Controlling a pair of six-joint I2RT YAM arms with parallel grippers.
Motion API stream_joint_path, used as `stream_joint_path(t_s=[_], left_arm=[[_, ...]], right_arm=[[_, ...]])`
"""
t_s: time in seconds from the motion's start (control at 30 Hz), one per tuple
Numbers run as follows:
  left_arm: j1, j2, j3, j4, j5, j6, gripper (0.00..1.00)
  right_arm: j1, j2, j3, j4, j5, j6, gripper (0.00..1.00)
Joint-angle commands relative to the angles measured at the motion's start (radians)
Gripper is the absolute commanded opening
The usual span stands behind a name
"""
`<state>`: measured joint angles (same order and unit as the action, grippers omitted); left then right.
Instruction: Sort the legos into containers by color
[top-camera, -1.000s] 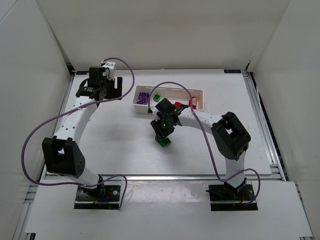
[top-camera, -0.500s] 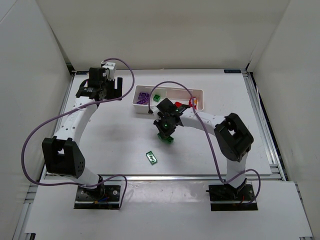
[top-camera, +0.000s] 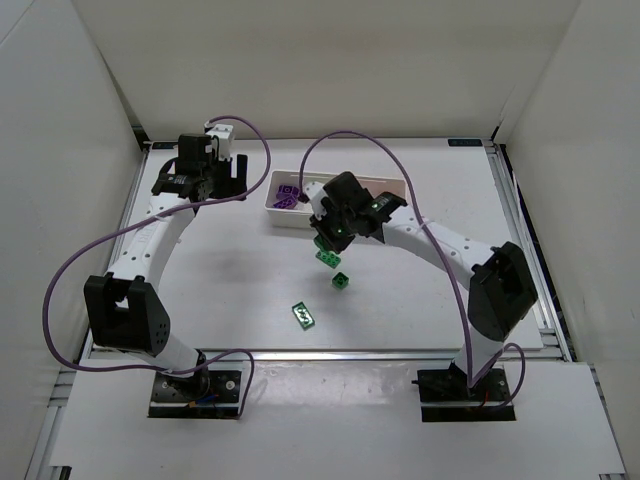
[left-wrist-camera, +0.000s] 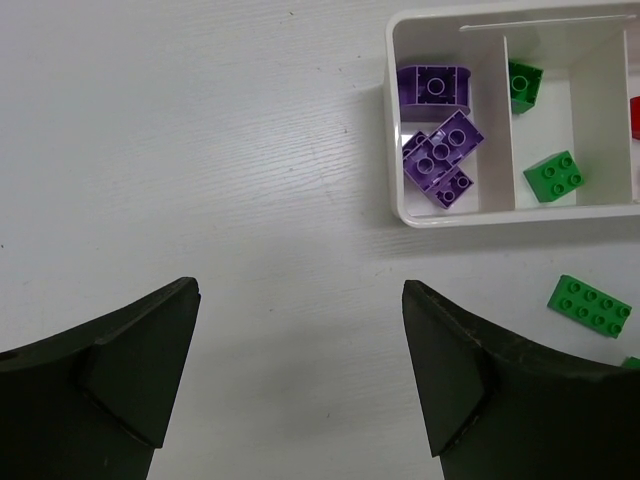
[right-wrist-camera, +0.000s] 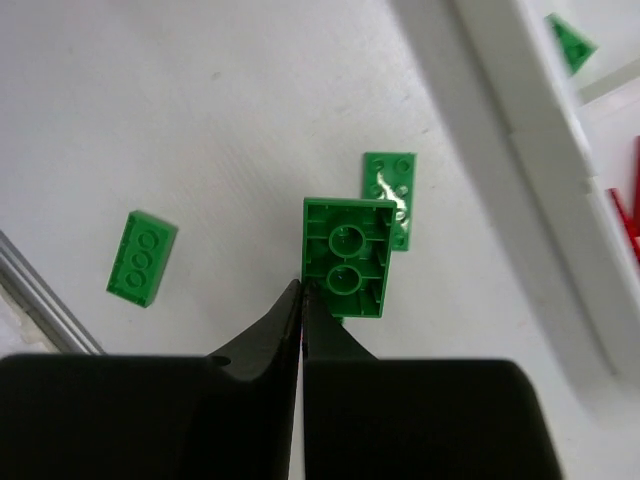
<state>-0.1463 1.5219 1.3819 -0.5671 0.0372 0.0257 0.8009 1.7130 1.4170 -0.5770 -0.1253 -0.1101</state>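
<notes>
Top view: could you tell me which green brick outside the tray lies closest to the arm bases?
The lone green brick sitting apart toward the bases; the other two green bricks are farther back, closer to the tray.

left arm (top-camera: 150, 240): base at near left, elbow bent out to the left, forearm reaching to the far left of the table. wrist level, facing right.
left gripper (left-wrist-camera: 300, 290): jaws spread wide, fingers (left-wrist-camera: 140, 350) at either side of its wrist view, nothing between them, hanging clear of the surface.
right arm (top-camera: 440, 245): base at near right, elbow raised at the right, forearm stretched far left toward the middle. wrist tipped downward.
right gripper (right-wrist-camera: 301, 290): fingers (right-wrist-camera: 270, 320) pressed together with no gap, pinching one wall of a green brick (right-wrist-camera: 345, 258), which hangs off the tips, underside up.
</notes>
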Motion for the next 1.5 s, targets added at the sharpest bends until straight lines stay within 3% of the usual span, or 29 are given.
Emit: stream_joint_path(t_s=[0.0,0.27,0.47,0.7,0.93,1.0,1.03,1.07,1.13,1.2,1.3,1.37,1.43,1.47], left_arm=[[-0.004,-0.054,0.016,0.021,0.009,0.000,0.94],[0.004,-0.074,0.019,0.026,-0.022,0.008,0.99],[0.013,-0.060,0.049,-0.033,0.072,0.011,0.99],[0.014,-0.060,0.049,-0.092,0.222,0.052,0.99],[0.014,-0.043,0.028,-0.122,0.247,0.074,0.99],[0.014,-0.036,0.026,-0.128,0.265,0.077,1.00],[0.014,-0.032,0.026,-0.128,0.289,0.086,0.99],[0.014,-0.029,0.022,-0.128,0.299,0.089,0.99],[0.014,-0.028,0.014,-0.128,0.372,0.130,0.99],[0.017,-0.032,-0.009,-0.131,0.427,0.157,0.99],[0.036,-0.051,-0.040,-0.177,0.675,0.300,0.99],[0.034,-0.055,-0.031,-0.259,0.844,0.518,0.99],[-0.018,-0.046,-0.014,-0.434,0.860,0.675,0.99],[-0.038,-0.026,-0.003,-0.486,0.857,0.827,0.99]], right_arm=[[-0.041,-0.009,0.089,0.028,0.046,-0.039,0.00],[-0.186,0.238,0.434,0.072,0.043,-0.034,0.00],[-0.238,0.465,0.703,0.026,-0.011,-0.019,0.00],[-0.241,0.579,0.773,0.023,-0.079,-0.022,0.00],[-0.241,0.563,0.720,0.022,-0.143,-0.014,0.00],[-0.241,0.568,0.724,-0.022,-0.163,-0.022,0.19],[-0.241,0.571,0.724,-0.035,-0.162,-0.019,0.50],[-0.244,0.571,0.714,-0.050,-0.159,-0.019,0.60],[-0.238,0.559,0.685,-0.038,-0.137,-0.017,0.70],[-0.241,0.542,0.666,-0.032,-0.139,-0.029,0.76],[-0.244,0.516,0.666,-0.035,-0.128,-0.034,0.78],[-0.259,0.458,0.660,-0.035,-0.122,-0.025,0.78],[-0.281,0.403,0.637,-0.032,-0.114,-0.023,0.78],[-0.290,0.373,0.622,-0.029,-0.109,-0.026,0.78]])
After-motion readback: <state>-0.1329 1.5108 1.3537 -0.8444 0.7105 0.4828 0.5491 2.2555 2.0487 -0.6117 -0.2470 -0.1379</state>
